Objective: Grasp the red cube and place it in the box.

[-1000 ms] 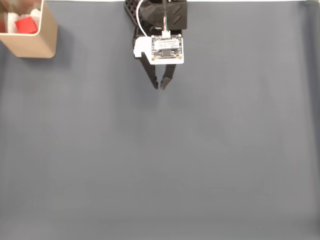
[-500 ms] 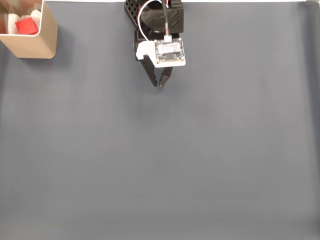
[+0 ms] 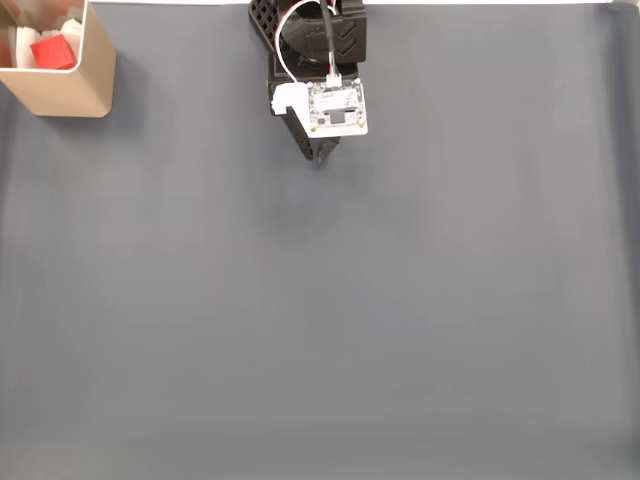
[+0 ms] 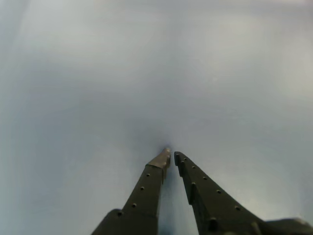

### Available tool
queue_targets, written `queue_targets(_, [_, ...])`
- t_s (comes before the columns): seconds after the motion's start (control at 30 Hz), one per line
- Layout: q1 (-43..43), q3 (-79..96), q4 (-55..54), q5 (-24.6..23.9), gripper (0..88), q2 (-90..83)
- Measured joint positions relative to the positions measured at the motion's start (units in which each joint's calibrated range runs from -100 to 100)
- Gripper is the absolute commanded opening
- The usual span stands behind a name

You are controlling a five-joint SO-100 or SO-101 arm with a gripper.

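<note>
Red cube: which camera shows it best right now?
The fixed view: the red cube sits inside the tan box at the top left corner. The wrist view has the closed gripper over bare grey mat.

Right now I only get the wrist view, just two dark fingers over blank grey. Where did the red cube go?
Observer: In the fixed view the red cube sits inside the tan box, at the top left corner of the picture.
Operator: Is the claw near that box?
Observer: No. The gripper points down at bare grey mat near the top middle, well to the right of the box.
Operator: Anything else in the box?
Observer: White pieces lie beside the cube; I cannot tell what they are.
Operator: What rides on the claw?
Observer: A small white circuit board with a white cable looping up the black arm.
</note>
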Motion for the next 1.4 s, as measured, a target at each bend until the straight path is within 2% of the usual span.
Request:
queue_targets(0.5, [0.4, 0.0, 6.3, -3.0, 0.6, -0.1])
queue_targets(1.4, [2.2, 0.0, 9.7, -1.3, 0.6, -0.8])
